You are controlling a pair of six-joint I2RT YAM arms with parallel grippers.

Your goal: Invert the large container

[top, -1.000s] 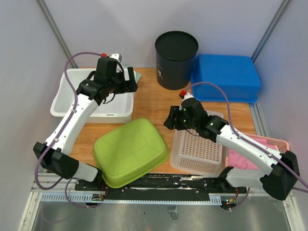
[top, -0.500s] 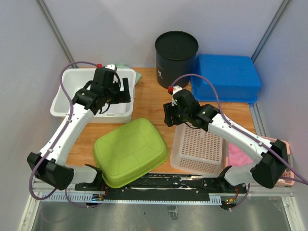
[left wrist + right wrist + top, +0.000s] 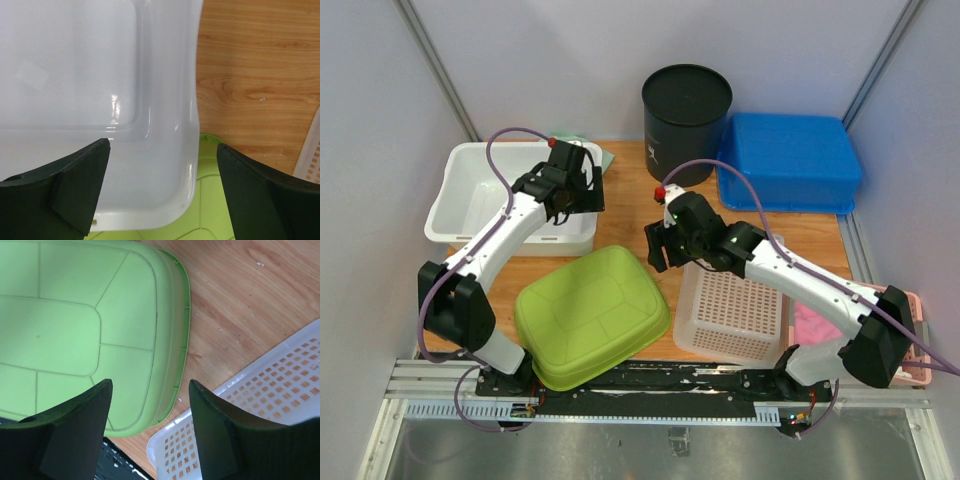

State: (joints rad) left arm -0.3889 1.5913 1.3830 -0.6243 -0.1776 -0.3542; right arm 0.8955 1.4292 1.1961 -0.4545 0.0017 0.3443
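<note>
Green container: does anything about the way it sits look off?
Yes. The green container lies bottom-up, skewed to the table edges, its near corner hanging past the wood over the black rail. No spill or damage shows.

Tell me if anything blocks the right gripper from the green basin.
Nothing visible does. The right gripper hangs open right over the basin, at its rim, with only air between. The basket lies close beside that rim, off to the side and not in the path.
</note>
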